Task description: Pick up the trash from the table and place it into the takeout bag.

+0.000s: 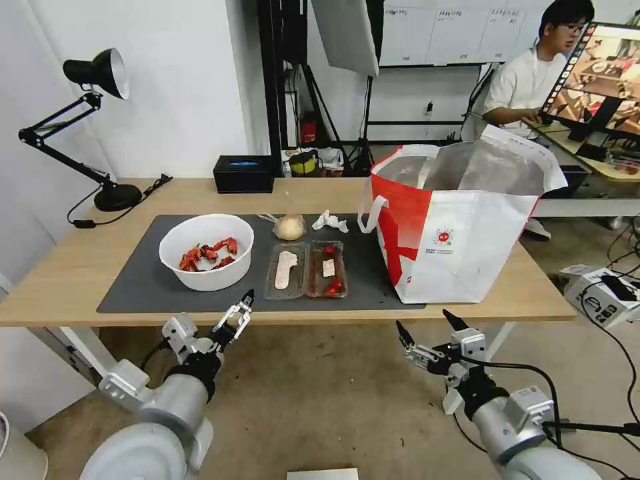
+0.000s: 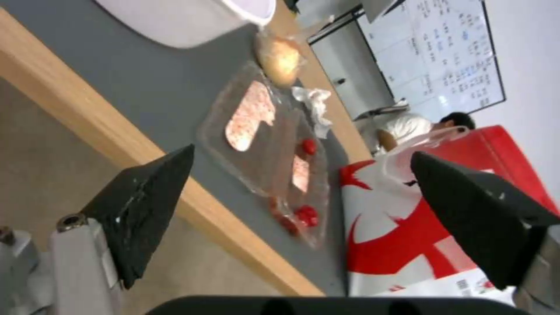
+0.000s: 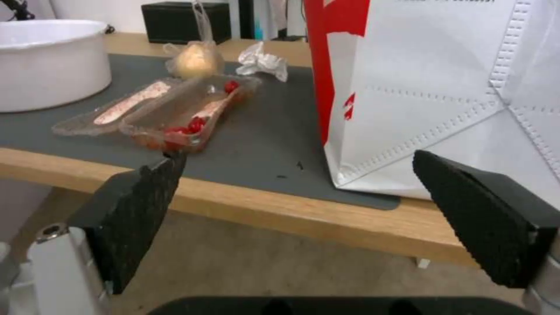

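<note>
Both arms are held low, short of the table [image 1: 67,267] near edge. The left gripper [image 1: 241,308] is seen just short of that edge w/ jaws spread wide, nothing gripped; in the left wrist view the gripper [image 2: 303,197] frames the tray betw. its black fingertips [image 2: 146,210]. The right gripper [image 1: 427,327] is parked lower, short of the edge, also spread wide and empty; in its own wrist view the gripper [image 3: 297,192] is aimed at the table edge.

Just beyond the left gripper, on the dark grey mat [image 1: 133,287], the white bowl [image 1: 207,252] w/ red crayfish shells is found a little to its left, and the clear hinged tray [image 1: 306,269], lying open w/ red scraps, a little to its right. Seen from the right gripper, the tray [image 3: 157,113] lies ahead and to the left.

Directly beyond the right gripper, the takeout bag [image 1: 460,233] is stood upright, mouth open, foil lining visible, near the table edge.

Farther past the tray, the small clear bag w/ beige lump [image 1: 290,227] and the crumpled tissue [image 1: 329,221] are seen side by side at the mat's far edge. Farthest off, a black tissue box [image 1: 243,174] is set near the table's back edge, and a black desk lamp [image 1: 80,127] at the far left.
</note>
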Robot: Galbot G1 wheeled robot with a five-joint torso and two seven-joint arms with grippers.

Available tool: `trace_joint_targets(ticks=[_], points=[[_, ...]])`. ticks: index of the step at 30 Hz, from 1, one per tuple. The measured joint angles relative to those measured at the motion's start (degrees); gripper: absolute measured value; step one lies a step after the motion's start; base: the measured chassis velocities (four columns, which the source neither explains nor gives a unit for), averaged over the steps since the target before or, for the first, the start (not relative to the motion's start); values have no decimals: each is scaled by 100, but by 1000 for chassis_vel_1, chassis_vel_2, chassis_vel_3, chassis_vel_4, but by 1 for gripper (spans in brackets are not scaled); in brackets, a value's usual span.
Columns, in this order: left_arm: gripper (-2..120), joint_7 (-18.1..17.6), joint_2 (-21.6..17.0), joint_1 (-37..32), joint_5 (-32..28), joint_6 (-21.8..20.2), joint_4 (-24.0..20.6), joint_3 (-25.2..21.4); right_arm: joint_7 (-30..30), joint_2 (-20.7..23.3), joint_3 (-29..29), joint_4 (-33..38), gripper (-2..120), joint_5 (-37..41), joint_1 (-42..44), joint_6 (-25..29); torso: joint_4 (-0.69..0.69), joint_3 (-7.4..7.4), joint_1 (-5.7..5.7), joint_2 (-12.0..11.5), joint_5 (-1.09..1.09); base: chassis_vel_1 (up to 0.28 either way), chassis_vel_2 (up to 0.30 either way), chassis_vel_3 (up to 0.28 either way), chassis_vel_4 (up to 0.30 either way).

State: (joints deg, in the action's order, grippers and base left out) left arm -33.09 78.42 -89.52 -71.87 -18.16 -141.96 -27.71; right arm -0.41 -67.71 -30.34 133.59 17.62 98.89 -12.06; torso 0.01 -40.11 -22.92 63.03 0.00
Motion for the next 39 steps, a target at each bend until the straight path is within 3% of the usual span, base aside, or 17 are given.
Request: trace_joint_targets(ticks=[4,23,39], points=[[100,-249,-2,397,-460,91,230,169,62,-64,75,-14,100,-15,-18,0,0,0,0,0,0,0,0,0,0],[100,-649,-267,1732,-997,205,1278,885,118,-184,104,-112,100,-288,-12,-2,-1,0,0,0,0,0,0,0,0],[100,-922,-89,1991,-1072,31,1616,1268,119,-257,141,-341,100,-438,-48,42,-1,0,0,0,0,0,0,0,0]])
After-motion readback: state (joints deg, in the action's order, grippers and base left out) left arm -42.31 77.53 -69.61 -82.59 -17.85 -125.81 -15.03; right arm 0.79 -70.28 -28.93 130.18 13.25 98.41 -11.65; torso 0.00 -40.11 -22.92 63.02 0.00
